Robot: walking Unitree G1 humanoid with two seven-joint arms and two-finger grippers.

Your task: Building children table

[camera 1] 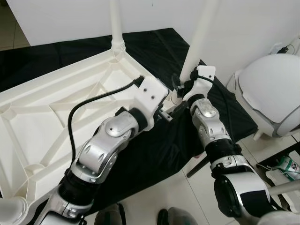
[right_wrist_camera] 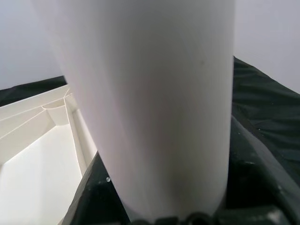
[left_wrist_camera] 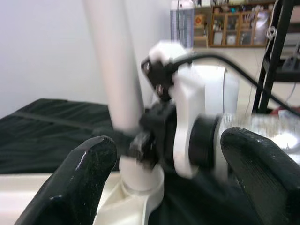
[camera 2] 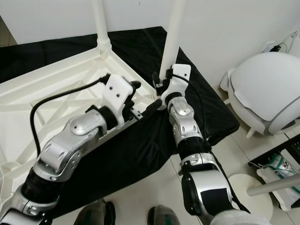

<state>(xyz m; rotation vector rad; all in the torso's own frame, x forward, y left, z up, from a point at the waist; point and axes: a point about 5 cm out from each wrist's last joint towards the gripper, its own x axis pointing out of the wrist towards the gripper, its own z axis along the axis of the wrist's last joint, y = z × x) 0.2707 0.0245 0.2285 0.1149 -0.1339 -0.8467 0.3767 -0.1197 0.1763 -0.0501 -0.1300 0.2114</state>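
The white plastic ribbed tabletop [camera 1: 56, 117] lies upside down on a black cloth [camera 2: 150, 150] draped over a table, and everything else is placed from it. 1 white tubular leg [camera 1: 116, 21] stands upright in its far corner socket. A 2nd white tubular leg [camera 2: 172, 33] stands at the tabletop's near-right corner, leaning slightly. A white dome-shaped chair [camera 2: 269, 89] sits well apart from the tabletop, off the cloth.

The right gripper [camera 1: 180, 89] is clenched around the base of the 2nd leg, just above the corner socket. The left gripper [camera 2: 140, 112] hovers just beside that same corner, its jaws spread and holding nothing.

The step in hand looks like seating this leg. Doing it well probably means bringing the leg upright over the socket before pressing or twisting, with the left gripper steadying the tabletop's edge.

The left wrist view shows the leg meeting the round socket [left_wrist_camera: 138, 180], which the head views hide behind the wrists. The right wrist view confirms the tight wrap on the leg.
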